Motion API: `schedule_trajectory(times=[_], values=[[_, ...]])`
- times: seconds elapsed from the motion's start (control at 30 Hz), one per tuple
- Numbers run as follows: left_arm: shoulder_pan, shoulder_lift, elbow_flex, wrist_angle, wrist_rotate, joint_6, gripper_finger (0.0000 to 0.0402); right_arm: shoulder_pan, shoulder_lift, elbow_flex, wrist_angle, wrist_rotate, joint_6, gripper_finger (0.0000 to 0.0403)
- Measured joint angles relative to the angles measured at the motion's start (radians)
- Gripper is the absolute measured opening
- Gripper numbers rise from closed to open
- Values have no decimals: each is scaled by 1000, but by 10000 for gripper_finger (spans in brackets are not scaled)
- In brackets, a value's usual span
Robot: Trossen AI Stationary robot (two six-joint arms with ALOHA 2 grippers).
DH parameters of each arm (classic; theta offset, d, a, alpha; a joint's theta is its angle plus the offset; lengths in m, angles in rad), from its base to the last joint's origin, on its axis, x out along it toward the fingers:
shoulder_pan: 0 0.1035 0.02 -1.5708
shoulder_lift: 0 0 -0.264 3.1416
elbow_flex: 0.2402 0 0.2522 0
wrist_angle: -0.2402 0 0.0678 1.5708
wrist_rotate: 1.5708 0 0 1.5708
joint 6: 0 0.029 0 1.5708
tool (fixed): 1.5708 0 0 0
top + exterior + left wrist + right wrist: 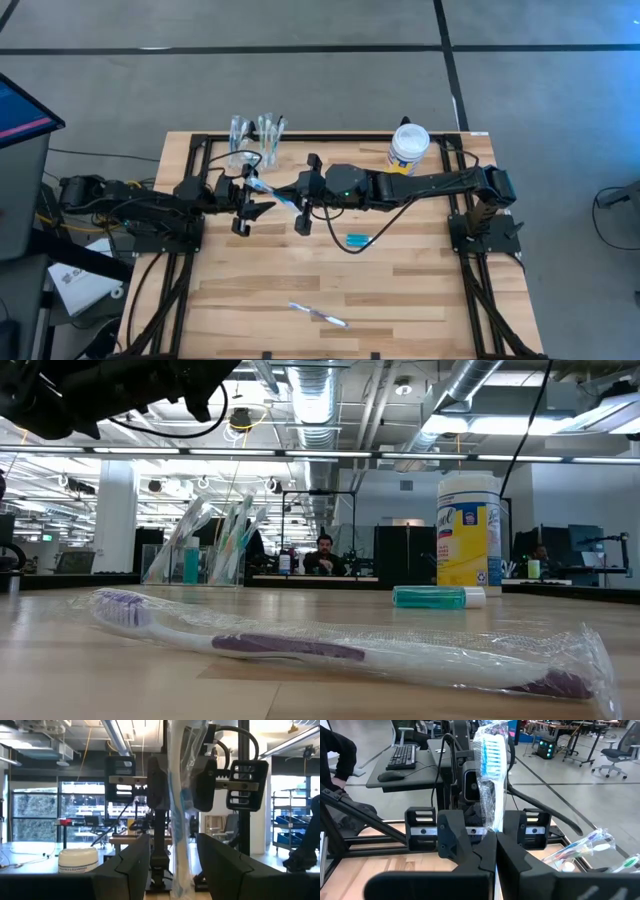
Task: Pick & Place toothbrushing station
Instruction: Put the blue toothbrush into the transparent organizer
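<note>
A blue toothbrush in a clear wrapper [272,190] is held above the table between my two arms. My right gripper [297,200] is shut on it. My left gripper [252,203] is open. Its fingers [125,870] stand on either side of the wrapped brush [179,820] without touching it. The clear cup with several toothbrushes [255,140] stands at the far left and also shows in the low view [210,545]. A teal tube [358,240] lies mid-table. A purple-and-white wrapped toothbrush [318,315] lies near the front edge. I see no tiny bottle. My right gripper pinches the wrapped blue toothbrush by its handle [492,827] between its two shut fingers. The fingers come level from the table's right, along the brush. The bristled head [487,755] sticks out past the fingertips toward my left gripper. The brush is clear of the table.
A white-lidded jar with a yellow label [409,148] stands at the far right, behind my right arm. Black frame rails [470,290] run along the table's left and right sides. Bare wood [300,270] lies between the tube and the front toothbrush.
</note>
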Motion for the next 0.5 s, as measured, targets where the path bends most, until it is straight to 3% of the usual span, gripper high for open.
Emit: schedule_trajectory(times=[0.2, 0.5], values=[[0, 81, 0, 121, 0, -4, 159, -3, 0, 0, -1, 0, 0, 0], [0, 111, 9, 165, 17, -11, 159, -11, 0, 0, -9, 0, 0, 0]])
